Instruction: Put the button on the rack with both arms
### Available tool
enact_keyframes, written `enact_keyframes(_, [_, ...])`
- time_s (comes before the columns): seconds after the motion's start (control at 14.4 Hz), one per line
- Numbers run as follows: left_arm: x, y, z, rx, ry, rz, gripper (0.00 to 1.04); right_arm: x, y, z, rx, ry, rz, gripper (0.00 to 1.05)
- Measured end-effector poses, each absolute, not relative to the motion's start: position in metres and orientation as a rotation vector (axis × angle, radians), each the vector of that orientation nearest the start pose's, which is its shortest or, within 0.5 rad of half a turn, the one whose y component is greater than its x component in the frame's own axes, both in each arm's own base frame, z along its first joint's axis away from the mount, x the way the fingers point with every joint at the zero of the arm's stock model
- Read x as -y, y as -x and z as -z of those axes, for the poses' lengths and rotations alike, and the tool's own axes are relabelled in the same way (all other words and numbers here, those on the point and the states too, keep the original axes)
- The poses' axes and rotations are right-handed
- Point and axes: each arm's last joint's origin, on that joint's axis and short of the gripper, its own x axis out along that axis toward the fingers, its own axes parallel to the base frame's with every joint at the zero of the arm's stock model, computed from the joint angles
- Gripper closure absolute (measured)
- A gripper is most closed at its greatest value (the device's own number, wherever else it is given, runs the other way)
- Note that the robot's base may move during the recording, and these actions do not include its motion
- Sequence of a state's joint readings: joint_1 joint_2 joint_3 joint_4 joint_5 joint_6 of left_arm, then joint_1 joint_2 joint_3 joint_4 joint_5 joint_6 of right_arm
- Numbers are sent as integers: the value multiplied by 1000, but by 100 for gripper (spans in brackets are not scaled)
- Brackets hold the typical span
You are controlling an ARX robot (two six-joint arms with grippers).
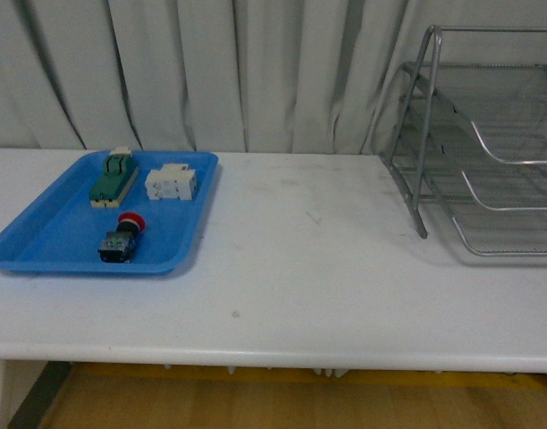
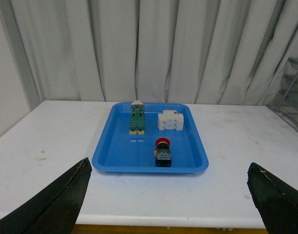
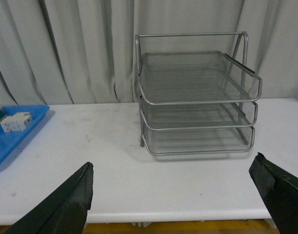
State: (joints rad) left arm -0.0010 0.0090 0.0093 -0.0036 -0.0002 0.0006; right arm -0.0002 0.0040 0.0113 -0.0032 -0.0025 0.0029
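Two grippers are shown with jaws spread wide and empty. The button (image 2: 162, 153) lies on its side in the blue tray (image 2: 104, 152), straight ahead of the left gripper (image 2: 168, 165). The rack (image 3: 197, 100) stands ahead of the right gripper (image 3: 174, 162). A grasp taken on the rounded red cap could be expected to slip. No writing can be read.

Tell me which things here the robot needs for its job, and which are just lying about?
Needed: red-capped push button on dark body; three-tier silver wire-mesh rack.
Lying about: green-and-cream switch block; white blocky component; blue plastic tray.
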Motion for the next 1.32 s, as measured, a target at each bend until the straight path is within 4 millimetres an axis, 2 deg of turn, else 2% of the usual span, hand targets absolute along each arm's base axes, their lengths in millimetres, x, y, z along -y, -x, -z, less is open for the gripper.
enact_keyframes(1.32, [0, -98, -166, -3, -1, 1, 7, 0, -97, -167, 7, -9, -12, 6])
